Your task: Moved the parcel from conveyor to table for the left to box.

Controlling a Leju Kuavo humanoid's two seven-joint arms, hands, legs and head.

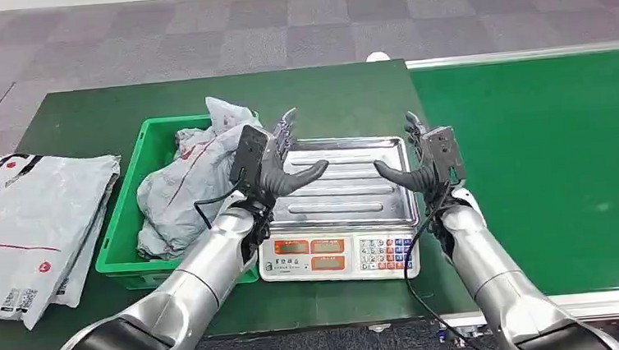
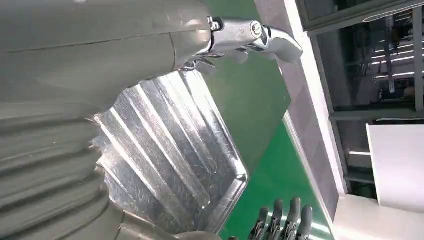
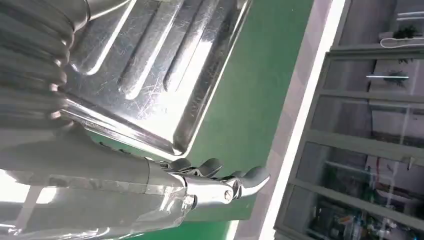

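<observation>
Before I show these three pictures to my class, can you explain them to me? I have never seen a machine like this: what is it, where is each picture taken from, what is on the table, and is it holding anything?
This is a humanoid robot with two silver arms. The wide picture comes from a camera high on its body, looking down. Its left hand and right hand hover over the steel tray of a weighing scale, fingers apart, holding nothing.

The other two pictures come from cameras at the wrists, so they look turned. Each shows the grey ribbed cover of its own hand close up, with the ribbed tray behind.

On the green table, the scale stands in the middle. Beside it, on the robot's left, a green bin holds crumpled grey parcel bags. Further left lies a pile of flat grey mailer bags. On the robot's right runs the green conveyor belt.
</observation>
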